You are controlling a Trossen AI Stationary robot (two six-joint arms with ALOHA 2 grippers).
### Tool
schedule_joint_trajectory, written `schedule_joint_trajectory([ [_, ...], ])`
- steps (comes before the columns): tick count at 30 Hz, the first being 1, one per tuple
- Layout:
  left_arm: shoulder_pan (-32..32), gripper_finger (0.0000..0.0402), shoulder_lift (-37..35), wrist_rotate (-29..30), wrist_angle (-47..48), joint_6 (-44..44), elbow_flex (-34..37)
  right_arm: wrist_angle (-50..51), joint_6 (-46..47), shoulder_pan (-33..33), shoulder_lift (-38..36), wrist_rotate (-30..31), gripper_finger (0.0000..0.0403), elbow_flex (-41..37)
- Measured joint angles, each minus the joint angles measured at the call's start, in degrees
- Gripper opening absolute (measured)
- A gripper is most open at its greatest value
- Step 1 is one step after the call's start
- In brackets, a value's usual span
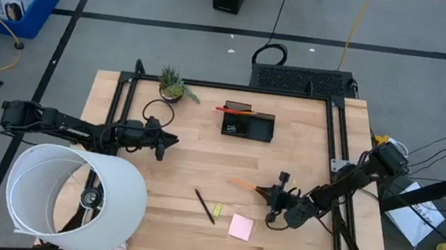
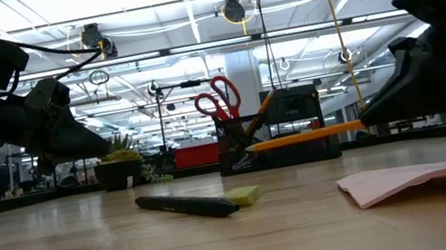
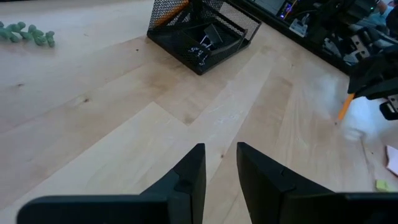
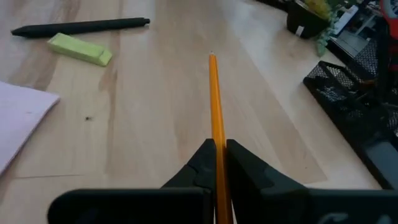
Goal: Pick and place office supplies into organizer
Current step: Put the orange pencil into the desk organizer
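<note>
Nearest on the counter [image 1: 202,165] lie the pink sticky-note pad [image 1: 240,226], a yellow-green piece [image 1: 217,209] and 1 black pen [image 1: 204,206]. Above them, the right hand [image 4: 217,155] is clamped on an orange pencil [image 4: 215,109]. Farther back stands the organizer [image 1: 247,124] holding red-handled scissors [image 2: 217,98]. The left hand [image 3: 221,163] hovers, fingers slightly parted, empty.

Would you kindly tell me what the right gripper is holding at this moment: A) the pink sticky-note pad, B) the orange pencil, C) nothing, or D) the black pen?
B: the right gripper is shut on the orange pencil, which sticks out ahead of its fingers, while the black pen and the pink sticky-note pad lie on the table.
</note>
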State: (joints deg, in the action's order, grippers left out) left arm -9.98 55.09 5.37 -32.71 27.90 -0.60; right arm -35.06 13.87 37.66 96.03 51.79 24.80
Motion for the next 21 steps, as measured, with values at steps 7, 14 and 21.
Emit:
schedule_joint_trajectory([
  [7, 0.0, 0.0093, 0.0, 0.2, 0.0, 0.0, 0.0, 2.8, -1.9, -4.3, -1.0, -1.1, 0.0015, 0.0],
  [14, 0.0, 0.0093, 0.0, 0.2, 0.0, 0.0, 0.0, 2.3, -6.2, -9.2, -2.4, -1.1, 0.0015, 0.0],
  [21, 0.0, 0.0093, 0.0, 0.3, 0.0, 0.0, 0.0, 3.8, -13.5, -13.7, -9.3, -4.2, 0.0015, 0.0],
])
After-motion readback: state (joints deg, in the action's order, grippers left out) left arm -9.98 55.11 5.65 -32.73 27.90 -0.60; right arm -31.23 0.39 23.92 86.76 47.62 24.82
